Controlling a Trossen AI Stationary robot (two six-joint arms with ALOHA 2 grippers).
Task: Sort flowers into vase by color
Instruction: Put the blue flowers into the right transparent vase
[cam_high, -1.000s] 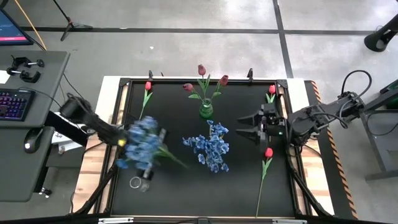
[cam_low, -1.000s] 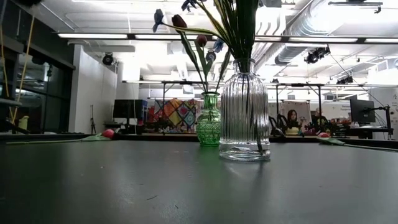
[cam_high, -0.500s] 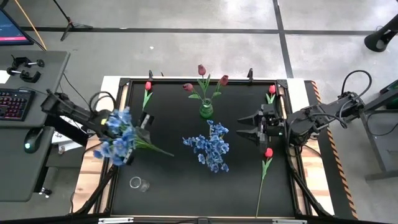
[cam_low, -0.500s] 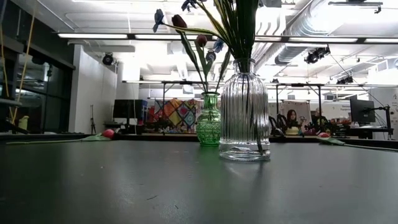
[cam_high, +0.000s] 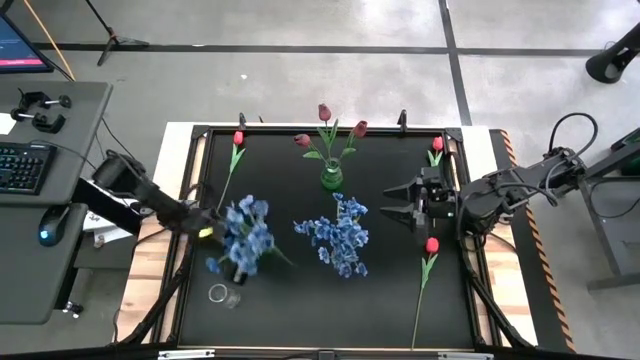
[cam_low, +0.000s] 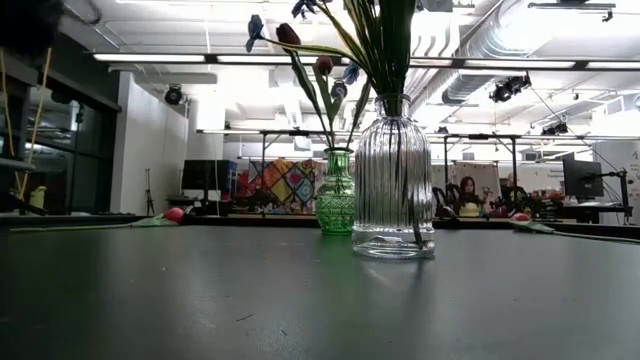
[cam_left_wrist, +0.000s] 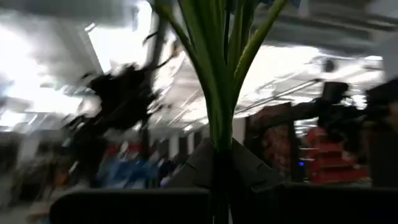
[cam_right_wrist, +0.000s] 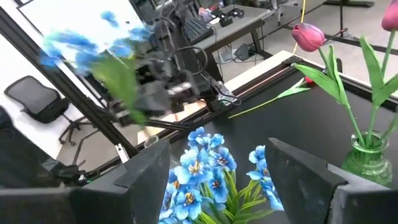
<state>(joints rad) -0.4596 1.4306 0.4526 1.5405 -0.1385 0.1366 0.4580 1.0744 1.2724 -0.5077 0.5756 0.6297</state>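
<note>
Left hand (cam_high: 212, 233): clamped shut on the green stems of a blue bunch (cam_high: 245, 236), held above the near-left part of the black surface (cam_high: 300, 300); the left wrist view shows the stems (cam_left_wrist: 217, 93) rising straight up from between the closed fingers.
Just below that hand: a clear glass vase (cam_low: 393, 180), ribbed and empty, seen from above as a small ring (cam_high: 223, 294).
Right hand (cam_high: 392, 213): fingers (cam_right_wrist: 146, 171) spread wide, holding nothing, waiting over the surface's right side.
In front of the right hand: a second blue bunch (cam_high: 337, 236) standing in a clear ribbed glass vase at mid-surface.
Beyond it: a green vase (cam_high: 331, 177) with three dark pink tulips (cam_high: 325, 112).
Beside the right hand: one red tulip (cam_high: 431, 246) lying toward the near edge, another (cam_high: 436, 146) toward the far edge.
Far-left corner: a third red tulip (cam_high: 238, 139) lying flat.
</note>
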